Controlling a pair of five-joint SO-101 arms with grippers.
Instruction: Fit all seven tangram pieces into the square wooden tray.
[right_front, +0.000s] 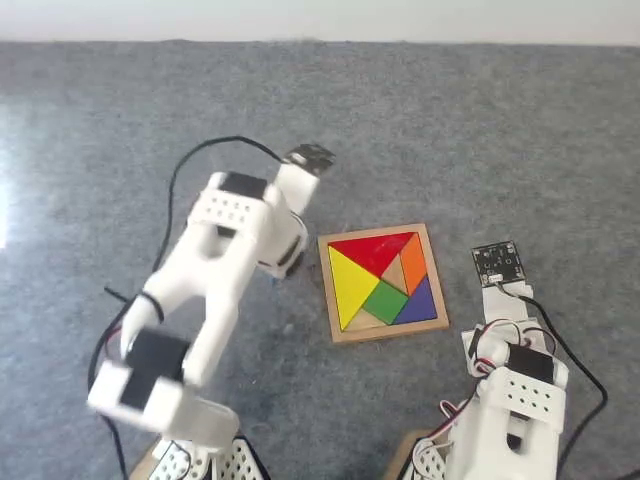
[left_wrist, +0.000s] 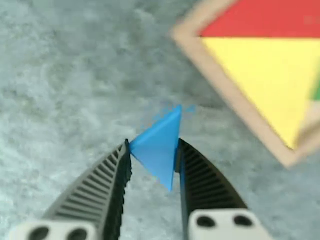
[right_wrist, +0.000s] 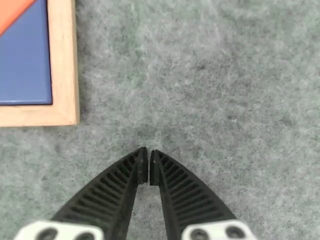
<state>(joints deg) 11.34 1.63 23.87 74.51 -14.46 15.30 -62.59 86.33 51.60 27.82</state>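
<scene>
The square wooden tray (right_front: 437, 280) lies mid-table, and red (right_front: 372, 250), yellow (right_front: 350, 282), orange (right_front: 413, 258), green (right_front: 385, 298) and purple-blue (right_front: 423, 303) pieces sit in it, with bare wood between some. My left arm (right_front: 235, 240) hangs just left of the tray. Its gripper (left_wrist: 153, 145) is shut on a small blue triangle (left_wrist: 159, 147), held above the carpet a little way from a tray corner (left_wrist: 182, 37). My right gripper (right_wrist: 149, 152) is shut on nothing, over carpet close to the tray corner (right_wrist: 64, 112) that holds the purple-blue piece (right_wrist: 22, 65).
Grey carpet (right_front: 480, 130) covers the whole table. The right arm (right_front: 510, 390) stands at the front right, just right of the tray. A black cable (right_front: 200, 160) loops behind the left arm.
</scene>
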